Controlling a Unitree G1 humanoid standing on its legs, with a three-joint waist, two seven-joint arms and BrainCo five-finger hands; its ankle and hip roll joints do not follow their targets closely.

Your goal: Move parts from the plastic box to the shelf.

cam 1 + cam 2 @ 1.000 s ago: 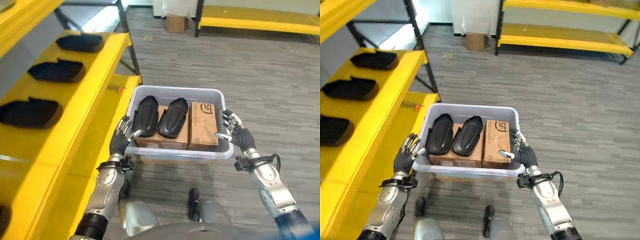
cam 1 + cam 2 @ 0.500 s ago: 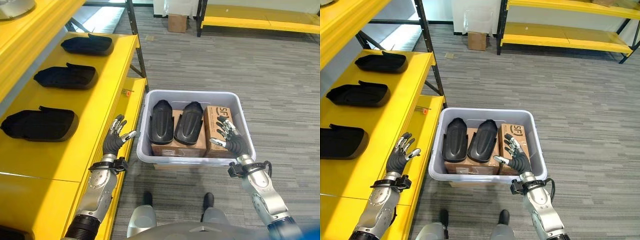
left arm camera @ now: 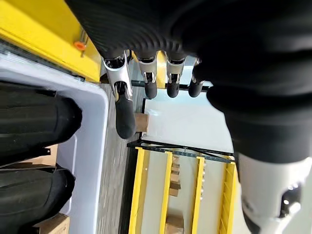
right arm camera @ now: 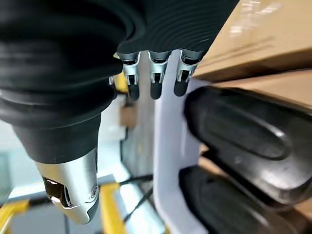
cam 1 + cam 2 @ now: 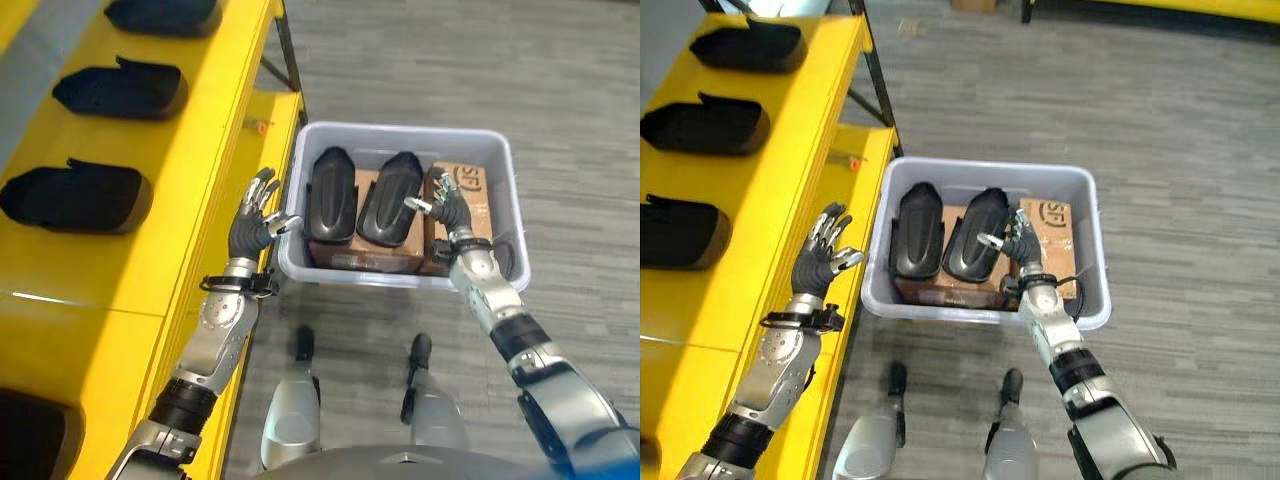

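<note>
Right hand [image 5: 452, 210] over the box interior, fingers spread and holding nothing, just beside the right-hand black part.

Left hand [image 5: 256, 222] hangs outside the box's left wall, between the plastic box [image 5: 508, 190] and the yellow shelf [image 5: 190, 205], fingers likewise loose and empty. Two black parts lie side by side on cardboard cartons [image 5: 468, 190] inside the box: left part [image 5: 330, 194] and right part [image 5: 391, 198], long axes running near to far, slightly tilted. The right part sits immediately left of the right hand, so that hand looks the nearer one for the pick; the left hand is closer to the shelf. Further left, four parts [image 5: 75, 197] already rest on the shelf in a near-to-far row.
</note>
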